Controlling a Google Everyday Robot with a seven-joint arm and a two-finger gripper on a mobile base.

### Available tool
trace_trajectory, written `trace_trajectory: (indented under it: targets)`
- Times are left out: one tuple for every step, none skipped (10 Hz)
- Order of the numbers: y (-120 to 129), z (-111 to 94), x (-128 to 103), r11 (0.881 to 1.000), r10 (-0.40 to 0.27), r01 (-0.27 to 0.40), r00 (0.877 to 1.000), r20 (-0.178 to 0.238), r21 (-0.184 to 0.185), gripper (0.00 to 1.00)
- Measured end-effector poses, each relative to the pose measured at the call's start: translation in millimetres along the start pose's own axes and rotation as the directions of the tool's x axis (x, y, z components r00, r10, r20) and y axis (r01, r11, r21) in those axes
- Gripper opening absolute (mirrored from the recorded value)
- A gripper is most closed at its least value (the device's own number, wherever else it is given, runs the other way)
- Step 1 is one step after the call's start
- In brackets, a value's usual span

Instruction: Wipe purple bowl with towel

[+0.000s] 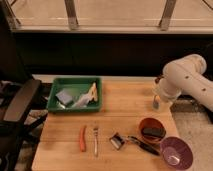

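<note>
The purple bowl stands at the table's front right corner, next to a reddish-brown bowl with a black item in it. The towel, a pale crumpled cloth, lies inside the green tray at the back left. My gripper hangs below the white arm over the right side of the table, behind the two bowls and far from the towel. It is open and holds nothing.
The tray also holds a blue-grey block and a yellow-tan piece. An orange carrot-like piece, a fork and a black-handled tool lie along the table's front. A black chair stands at the left.
</note>
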Motion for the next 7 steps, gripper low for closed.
trace_trajectory:
  targets:
    - [-17.1, -3.5, -17.0, 0.999, -0.039, 0.039, 0.999, 0.015, 0.025, 0.65]
    - [-33.5, -2.9, -32.5, 0.997, -0.069, 0.068, 0.997, 0.024, 0.036, 0.65]
    - [-48.2, -0.7, -49.8, 0.995, -0.094, 0.093, 0.995, 0.038, 0.040, 0.65]
    - [-65.1, 3.1, -70.9, 0.992, -0.125, 0.122, 0.991, 0.052, 0.043, 0.65]
    - [-76.8, 5.7, -87.8, 0.988, -0.150, 0.148, 0.987, 0.060, 0.044, 0.65]
    - [-87.2, 9.1, -112.3, 0.982, -0.188, 0.186, 0.980, 0.060, 0.045, 0.65]
    - [-92.9, 11.8, -131.5, 0.976, -0.214, 0.211, 0.975, 0.066, 0.043, 0.65]
